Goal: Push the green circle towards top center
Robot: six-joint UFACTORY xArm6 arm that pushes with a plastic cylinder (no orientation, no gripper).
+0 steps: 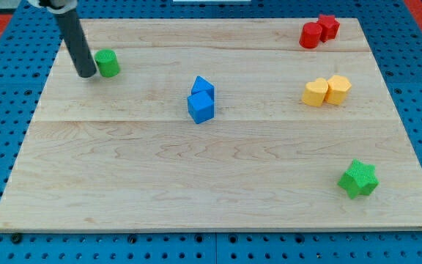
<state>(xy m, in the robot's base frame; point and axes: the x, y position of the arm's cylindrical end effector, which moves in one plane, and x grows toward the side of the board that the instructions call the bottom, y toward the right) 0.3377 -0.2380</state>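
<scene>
The green circle (108,63), a short green cylinder, sits near the upper left of the wooden board (218,191). My tip (87,74) rests on the board right at the circle's left side, touching or nearly touching it. The dark rod rises from there up to the view's top left.
Two blue blocks (201,100) stand together at the board's centre. Two yellow blocks (326,91) sit at the right. Two red blocks (319,31), one a star, sit at the top right. A green star (358,179) lies at the lower right. Blue perforated table surrounds the board.
</scene>
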